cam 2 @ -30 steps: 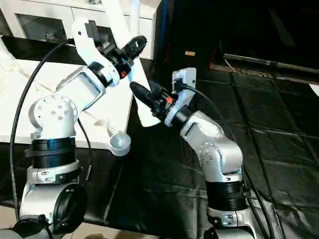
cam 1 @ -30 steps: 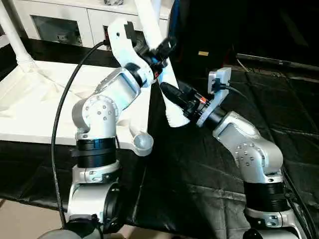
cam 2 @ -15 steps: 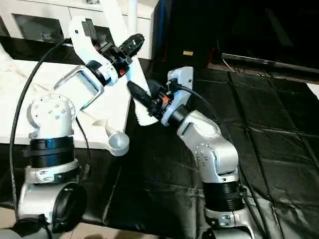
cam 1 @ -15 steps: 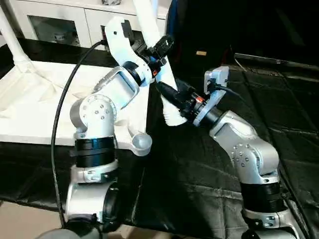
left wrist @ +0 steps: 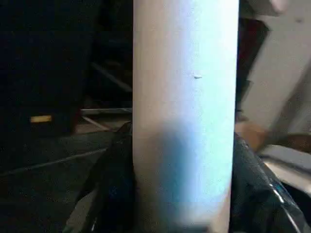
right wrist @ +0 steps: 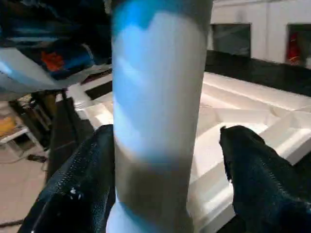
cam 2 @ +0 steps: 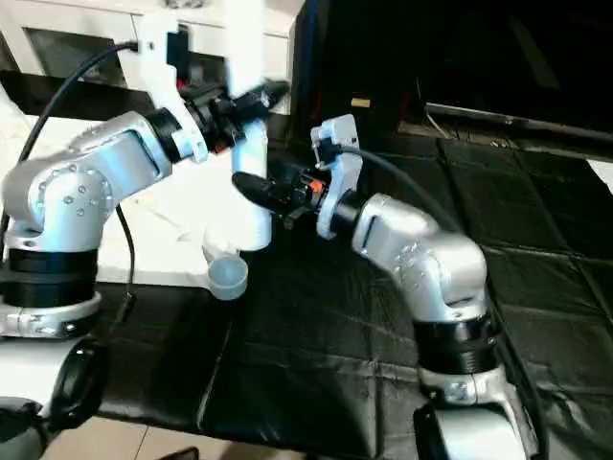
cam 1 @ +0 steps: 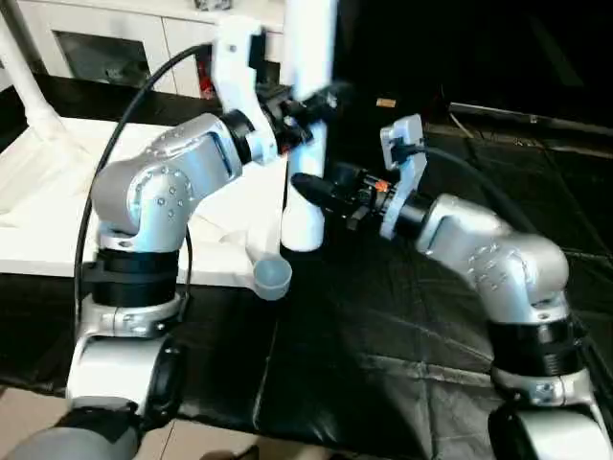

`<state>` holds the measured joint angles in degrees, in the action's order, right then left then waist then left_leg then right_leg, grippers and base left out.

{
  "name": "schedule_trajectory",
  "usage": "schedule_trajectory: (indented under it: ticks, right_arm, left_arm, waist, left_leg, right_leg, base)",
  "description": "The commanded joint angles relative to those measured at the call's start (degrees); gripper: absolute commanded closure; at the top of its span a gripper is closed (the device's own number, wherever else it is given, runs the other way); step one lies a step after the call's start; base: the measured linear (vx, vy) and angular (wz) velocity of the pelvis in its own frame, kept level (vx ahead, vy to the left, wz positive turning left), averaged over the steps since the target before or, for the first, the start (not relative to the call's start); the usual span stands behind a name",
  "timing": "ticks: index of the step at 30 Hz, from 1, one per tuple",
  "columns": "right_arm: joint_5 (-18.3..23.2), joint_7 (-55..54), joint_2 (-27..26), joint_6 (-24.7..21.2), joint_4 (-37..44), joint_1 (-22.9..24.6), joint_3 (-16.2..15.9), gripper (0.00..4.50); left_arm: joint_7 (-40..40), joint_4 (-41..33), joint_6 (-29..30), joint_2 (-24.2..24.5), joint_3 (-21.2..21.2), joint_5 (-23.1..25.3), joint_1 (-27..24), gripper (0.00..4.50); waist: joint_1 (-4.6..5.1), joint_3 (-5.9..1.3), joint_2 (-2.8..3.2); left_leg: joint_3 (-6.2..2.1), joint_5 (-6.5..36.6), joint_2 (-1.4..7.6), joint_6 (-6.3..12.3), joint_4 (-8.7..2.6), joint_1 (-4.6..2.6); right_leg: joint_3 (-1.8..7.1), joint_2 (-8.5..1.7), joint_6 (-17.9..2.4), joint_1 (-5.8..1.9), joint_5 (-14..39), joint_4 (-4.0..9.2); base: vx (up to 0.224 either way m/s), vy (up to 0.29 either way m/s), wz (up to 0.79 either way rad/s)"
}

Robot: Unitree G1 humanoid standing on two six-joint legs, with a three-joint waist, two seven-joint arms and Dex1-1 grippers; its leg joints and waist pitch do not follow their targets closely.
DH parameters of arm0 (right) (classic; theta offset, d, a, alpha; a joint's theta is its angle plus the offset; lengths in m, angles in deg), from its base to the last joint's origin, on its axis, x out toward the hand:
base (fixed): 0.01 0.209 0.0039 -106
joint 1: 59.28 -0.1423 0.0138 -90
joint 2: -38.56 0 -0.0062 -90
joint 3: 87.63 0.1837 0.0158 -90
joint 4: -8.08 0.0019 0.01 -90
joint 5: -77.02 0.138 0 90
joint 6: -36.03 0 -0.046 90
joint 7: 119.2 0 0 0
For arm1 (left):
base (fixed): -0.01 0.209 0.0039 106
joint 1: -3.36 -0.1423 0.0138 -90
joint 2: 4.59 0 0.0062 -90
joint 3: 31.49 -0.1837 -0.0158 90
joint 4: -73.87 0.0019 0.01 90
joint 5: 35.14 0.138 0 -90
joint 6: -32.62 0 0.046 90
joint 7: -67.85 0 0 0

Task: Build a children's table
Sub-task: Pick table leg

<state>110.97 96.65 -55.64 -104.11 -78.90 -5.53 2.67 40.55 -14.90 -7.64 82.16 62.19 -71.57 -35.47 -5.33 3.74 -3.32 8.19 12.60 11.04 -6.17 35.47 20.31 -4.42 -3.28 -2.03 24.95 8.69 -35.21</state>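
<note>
Standing upright, leg (cam 1: 308,115) between both grippers' jaws.

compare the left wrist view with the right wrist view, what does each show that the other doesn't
Left wrist view alone: the left gripper with its black fingers tight against the white leg, before a dark background.

Right wrist view alone: the right gripper, one finger standing off the leg with a gap, the ribbed underside of the table top behind, and the white cabinet with glass doors.

Both: the same upright white leg, close up between black fingers.
</note>
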Motion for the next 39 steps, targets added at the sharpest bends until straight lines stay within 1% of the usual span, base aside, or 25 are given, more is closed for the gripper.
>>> schedule_trajectory:
  ticks: [1, 5, 7, 8, 10, 11, 12, 13, 14, 16, 17, 19, 20, 21, 22, 25, 28, 30, 32, 33, 34, 35, 36, 37, 39]
  right_arm:
    - [0.9, 1.6, 1.3, -1.9, -0.9, -0.9, -0.2, 1.03]
    - [2.1, 3.0, 2.0, -3.7, -0.8, -1.3, -0.9, 1.03]
    - [2.7, 3.1, 2.5, -5.1, -1.0, -1.7, -1.1, 1.03]
    - [2.7, 3.2, 2.6, -5.4, -1.0, -1.8, -1.1, 1.37]
    - [2.9, 3.5, 2.8, -5.8, -1.0, -1.9, -1.2, 1.41]
    - [3.1, 3.9, 2.9, -6.2, -1.0, -1.9, -1.3, 1.52]
    - [3.4, 4.5, 3.0, -6.5, -1.0, -1.8, -1.4, 1.67]
    - [3.4, 4.5, 3.0, -6.5, -1.0, -1.8, -1.4, 1.67]
    - [3.5, 4.9, 3.0, -6.6, -1.1, -1.6, -1.5, 1.83]
    - [3.7, 4.8, 2.8, -6.6, -1.2, -1.5, -1.2, 1.99]
    - [4.0, 4.7, 2.6, -6.6, -1.3, -1.5, -1.0, 1.99]
    - [4.4, 4.7, 2.4, -6.6, -1.3, -1.5, -0.8, 2.22]
    - [5.0, 4.8, 2.1, -6.6, -1.4, -1.4, -0.4, 2.26]
    - [5.1, 4.8, 2.0, -6.6, -1.3, -1.3, -0.4, 2.33]
    - [5.3, 4.9, 1.9, -6.7, -1.3, -1.3, -0.3, 2.46]
    - [5.6, 5.0, 1.7, -7.1, -1.3, -1.1, -0.1, 2.53]
    - [5.1, 5.5, 1.9, -7.1, -1.1, -0.8, -0.6, 2.55]
    - [4.6, 6.0, 2.9, -6.6, -1.0, -0.5, -1.7, 2.55]
    - [4.5, 5.8, 2.9, -6.6, -1.0, -0.5, -1.6, 2.55]
    - [4.7, 5.2, 2.7, -7.0, -1.3, -0.6, -1.3, 1.99]
    - [4.7, 5.2, 2.6, -6.9, -1.4, -0.7, -1.2, 1.86]
    - [4.6, 5.0, 2.5, -6.8, -1.6, -0.7, -1.1, 1.86]
    - [4.6, 5.0, 2.5, -6.8, -1.6, -0.8, -1.1, 1.8]
    - [4.3, 4.8, 2.5, -6.4, -1.7, -0.8, -1.2, 1.66]
    - [3.5, 4.7, 2.5, -5.5, -1.7, -0.9, -1.6, 1.42]
  left_arm:
    - [-2.4, -2.0, 0.6, 0.2, -1.8, -1.3, 1.1, 2.65]
    - [-3.8, -1.8, 0.7, 0.4, -2.1, -1.8, 1.5, 2.65]
    - [-5.0, -1.7, 0.7, 0.8, -2.3, -2.0, 1.8, 2.65]
    - [-5.3, -1.7, 0.7, 0.9, -2.3, -2.0, 1.8, 2.65]
    - [-5.9, -1.7, 0.8, 1.1, -2.3, -2.0, 1.9, 2.65]
    - [-6.2, -1.8, 0.9, 1.1, -2.2, -2.1, 1.9, 2.65]
    - [-6.4, -1.7, 1.1, 0.9, -1.9, -2.6, 2.1, 2.65]
    - [-6.4, -1.7, 1.1, 0.9, -1.9, -2.6, 2.1, 2.65]
    - [-6.8, -1.7, 1.4, 0.6, -1.5, -3.3, 2.4, 2.65]
    - [-7.1, -1.7, 1.5, 0.3, -1.3, -3.9, 2.5, 2.65]
    - [-7.0, -1.7, 1.6, 0.1, -1.1, -4.3, 2.6, 2.65]
    - [-6.8, -1.6, 1.7, -0.2, -0.8, -4.8, 2.6, 2.65]
    - [-6.4, -1.4, 1.9, -0.8, -0.2, -5.5, 2.7, 2.65]
    - [-6.2, -1.3, 1.9, -1.0, 0.1, -5.7, 2.8, 2.65]
    - [-5.9, -1.1, 1.8, -1.4, 0.5, -5.9, 3.0, 2.65]
    - [-5.8, -0.4, 1.3, -1.6, 0.9, -5.8, 3.4, 2.65]
    - [-6.2, 0.1, 1.0, -1.4, 1.1, -5.5, 3.8, 2.65]
    - [-6.5, 0.3, 0.9, -1.4, 1.2, -5.4, 4.1, 2.65]
    - [-6.6, 0.3, 0.9, -1.5, 1.2, -5.4, 4.1, 2.65]
    - [-6.8, 0.1, 1.0, -1.4, 1.1, -5.4, 4.0, 2.65]
    - [-6.9, 0.0, 1.1, -1.3, 1.0, -5.4, 4.0, 2.65]
    - [-7.0, -0.1, 1.1, -1.3, 0.9, -5.4, 3.9, 2.65]
    - [-7.0, -0.2, 1.1, -1.3, 0.8, -5.4, 3.9, 2.65]
    - [-7.1, -0.4, 1.2, -1.3, 0.6, -5.5, 3.7, 2.65]
    - [-7.4, -1.0, 1.5, -1.2, 0.2, -5.5, 3.3, 2.65]
  waist:
    - [-0.19, -4.54, 0.12]
    - [-0.25, -4.51, 0.01]
    - [-0.21, -4.47, -0.04]
    - [-0.2, -4.46, 0.02]
    - [-0.2, -4.37, 0.01]
    - [-0.2, -4.32, 0.1]
    - [-0.3, -4.27, 0.17]
    - [-0.3, -4.27, 0.17]
    - [-0.33, -4.41, 0.16]
    - [-0.37, -4.43, 0.25]
    - [-0.36, -4.46, 0.22]
    - [-0.41, -4.5, 0.14]
    - [-0.46, -4.51, 0.22]
    - [-0.46, -4.54, 0.16]
    - [-0.48, -4.53, 0.19]
    - [-0.59, -4.6, 0.14]
    - [-0.7, -4.56, 0.15]
    - [-0.82, -4.55, 0.14]
    - [-0.84, -4.56, 0.14]
    - [-0.83, -4.53, 0.07]
    - [-0.85, -4.55, 0.09]
    - [-0.81, -4.58, -0.08]
    - [-0.81, -4.58, -0.08]
    - [-0.88, -4.59, 0.01]
    - [-0.91, -4.57, -0.03]
  left_leg:
    - [0.61, -0.3, 0.92, 0.41, -3.89, 0.7]
    - [0.67, 0.3, 0.79, 0.28, -3.84, 0.77]
    - [0.64, 0.5, 0.76, 0.17, -3.86, 0.79]
    - [0.63, 0.9, 0.78, 0.04, -3.87, 0.7]
    - [0.66, 2.0, 0.73, -0.13, -3.89, 0.68]
    - [0.63, 2.3, 0.75, -0.23, -3.94, 0.67]
    - [0.65, 2.8, 0.75, -0.3, -3.95, 0.56]
    - [0.65, 2.8, 0.75, -0.3, -3.95, 0.56]
    - [0.6, 2.5, 0.81, -0.37, -3.96, 0.63]
    - [0.58, 2.4, 0.84, -0.37, -3.95, 0.62]
    - [0.56, 2.3, 0.86, -0.35, -3.94, 0.62]
    - [0.59, 2.1, 0.8, -0.39, -3.9, 0.72]
    - [0.57, 2.0, 0.84, -0.34, -3.91, 0.71]
    - [0.59, 1.7, 0.81, -0.34, -3.86, 0.78]
    - [0.57, 1.6, 0.84, -0.35, -3.9, 0.78]
    - [0.57, 1.2, 0.83, -0.31, -3.87, 0.77]
    - [0.6, 1.5, 0.81, -0.31, -3.89, 0.74]
    - [0.59, 1.5, 0.81, -0.31, -3.9, 0.76]
    - [0.58, 1.4, 0.81, -0.35, -3.9, 0.8]
    - [0.6, 1.5, 0.77, -0.38, -3.89, 0.81]
    - [0.62, 1.5, 0.75, -0.35, -3.86, 0.8]
    - [0.63, 1.2, 0.77, -0.3, -3.86, 0.81]
    - [0.63, 1.2, 0.77, -0.3, -3.86, 0.81]
    - [0.6, 1.2, 0.83, -0.37, -3.85, 0.81]
    - [0.6, 1.1, 0.84, -0.37, -3.87, 0.82]
  right_leg:
    - [2.92, -3.9, -7.4, -5.24, 10.1, 3.24]
    - [2.88, -3.96, -6.8, -5.29, 12.4, 3.52]
    - [2.83, -3.88, -6.0, -5.25, 13.8, 3.7]
    - [2.79, -3.86, -5.5, -5.12, 15.0, 3.81]
    - [2.7, -3.84, -4.4, -4.96, 17.8, 4.19]
    - [2.67, -3.83, -4.1, -4.91, 18.5, 4.25]
    - [2.63, -3.81, -3.4, -4.73, 19.9, 4.5]
    - [2.63, -3.81, -3.4, -4.73, 19.9, 4.5]
    - [2.6, -3.8, -3.2, -4.78, 19.6, 4.44]
    - [2.59, -3.8, -3.5, -4.73, 18.9, 4.39]
    - [2.57, -3.78, -3.7, -4.75, 18.3, 4.33]
    - [2.57, -3.78, -4.0, -4.83, 17.8, 4.26]
    - [2.59, -3.79, -4.2, -4.8, 17.3, 4.18]
    - [2.61, -3.79, -4.5, -4.85, 16.6, 4.1]
    - [2.59, -3.79, -4.7, -4.85, 16.3, 4.12]
    - [2.62, -3.76, -4.9, -4.91, 15.4, 3.99]
    - [2.63, -3.79, -4.7, -4.91, 15.9, 4.06]
    - [2.62, -3.78, -4.1, -4.94, 16.6, 4.12]
    - [2.61, -3.82, -4.0, -4.98, 16.6, 4.1]
    - [2.58, -3.8, -3.9, -4.92, 17.0, 4.17]
    - [2.6, -3.8, -3.7, -4.91, 17.3, 4.2]
    - [2.59, -3.81, -3.9, -4.92, 17.2, 4.21]
    - [2.59, -3.81, -3.9, -4.92, 17.2, 4.21]
    - [2.59, -3.82, -4.1, -4.87, 16.7, 4.09]
    - [2.6, -3.86, -4.0, -4.91, 16.7, 4.06]
  base:
    - [0.0, 0.0, 0.0]
    - [0.0, 0.0, 0.0]
    - [0.0, 0.0, 0.0]
    - [0.0, 0.0, 0.0]
    - [0.0, 0.0, 0.0]
    - [0.0, 0.0, 0.0]
    - [0.0, 0.0, 0.0]
    - [0.0, 0.0, 0.0]
    - [0.0, 0.0, 0.0]
    - [0.0, 0.0, 0.0]
    - [0.0, 0.0, 0.0]
    - [0.0, 0.0, 0.0]
    - [0.0, 0.0, 0.0]
    - [0.0, 0.0, 0.0]
    - [0.0, 0.0, 0.0]
    - [0.0, 0.0, 0.0]
    - [0.0, 0.0, 0.0]
    - [0.0, 0.0, 0.0]
    - [0.0, 0.0, 0.0]
    - [0.0, 0.0, 0.0]
    - [0.0, 0.0, 0.0]
    - [0.0, 0.0, 0.0]
    - [0.0, 0.0, 0.0]
    - [0.0, 0.0, 0.0]
    - [0.0, 0.0, 0.0]
